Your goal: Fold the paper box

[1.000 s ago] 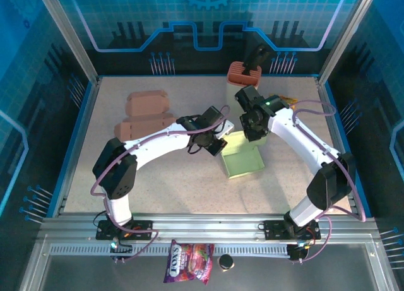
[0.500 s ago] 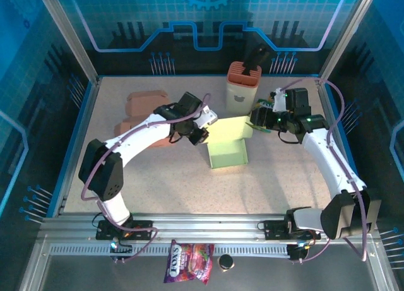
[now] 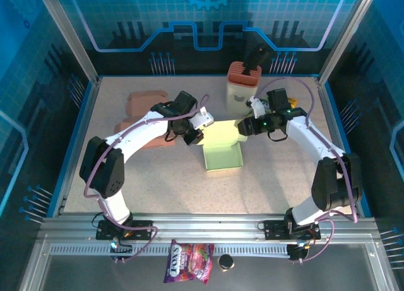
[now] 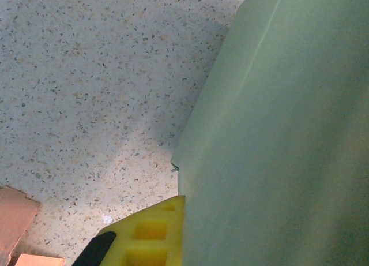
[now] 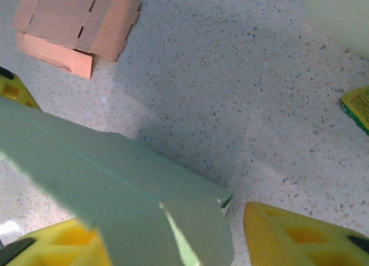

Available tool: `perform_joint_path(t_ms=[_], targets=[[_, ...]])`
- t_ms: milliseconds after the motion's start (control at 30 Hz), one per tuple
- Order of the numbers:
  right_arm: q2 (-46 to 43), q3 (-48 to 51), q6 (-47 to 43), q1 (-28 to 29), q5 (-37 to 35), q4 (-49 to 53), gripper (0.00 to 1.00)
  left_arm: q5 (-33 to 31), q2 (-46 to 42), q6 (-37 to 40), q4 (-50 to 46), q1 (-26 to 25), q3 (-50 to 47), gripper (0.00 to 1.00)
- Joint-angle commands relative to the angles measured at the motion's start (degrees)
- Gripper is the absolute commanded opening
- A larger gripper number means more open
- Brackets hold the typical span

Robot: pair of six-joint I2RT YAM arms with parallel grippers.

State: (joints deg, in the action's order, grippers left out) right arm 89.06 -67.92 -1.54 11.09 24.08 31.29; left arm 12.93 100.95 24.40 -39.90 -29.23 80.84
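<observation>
The paper box [image 3: 222, 157] sat open-topped on the bench [image 3: 158, 177] near the middle, between my two arms, with its rear flap [image 3: 225, 134] standing up. My left pincer [image 3: 196, 132] was closed tight on the flap's left edge. In my left wrist view the green sheet ran right against my finger [image 4: 151, 238]. My right pincer [image 3: 243, 125] was at the flap's right corner with its jaws partly apart. The sheet lay between the fingers, over one [image 5: 69, 243] and just clear of the other [image 5: 300, 231], so it gripped nothing.

I judged the box light and thin, card that bends at a touch and creases for good if pinched mid-panel. It would slide on the bench rather than resist. The place to take hold, I reckoned, was the flap's free edge close to its corners, both sides level, so it would turn on its scored line and not buckle.
</observation>
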Motion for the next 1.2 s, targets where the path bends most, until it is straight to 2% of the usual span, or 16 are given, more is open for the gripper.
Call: perform_joint_path(t_ms=[0, 100, 500, 667, 900, 1033, 1167], targets=[[2.4, -4.3, -2.8, 0.6, 0.1, 1.8, 0.44, 0.7, 0.8, 1.4, -0.8, 0.4, 1.6, 0.00], [3.2, -5.0, -3.6, 1.5, -0.6, 3.3, 0.38, 0.0, 1.1, 0.6, -0.5, 0.3, 1.8, 0.00], [3.2, -3.4, -3.6, 3.5, -7.3, 4.7, 0.32, -0.6, 1.9, -0.9, 0.3, 0.9, 2.0, 0.01], [1.9, -2.2, -3.2, 4.2, -9.1, 5.0, 0.35, -0.9, 2.1, -1.2, 0.3, 1.2, 2.5, 0.01], [2.3, -0.2, -2.2, 4.6, -9.5, 3.0, 0.33, -0.7, 2.6, -1.3, 0.3, 1.3, 2.8, 0.01], [2.0, 0.4, -1.5, 4.6, -9.8, 1.8, 0.27, -0.6, 2.6, -1.5, 0.3, 1.2, 2.9, 0.01], [1.7, -0.1, -0.5, 5.0, -10.1, 1.1, 0.15, -1.1, 2.8, -2.5, 0.6, 1.2, 3.0, 0.04]])
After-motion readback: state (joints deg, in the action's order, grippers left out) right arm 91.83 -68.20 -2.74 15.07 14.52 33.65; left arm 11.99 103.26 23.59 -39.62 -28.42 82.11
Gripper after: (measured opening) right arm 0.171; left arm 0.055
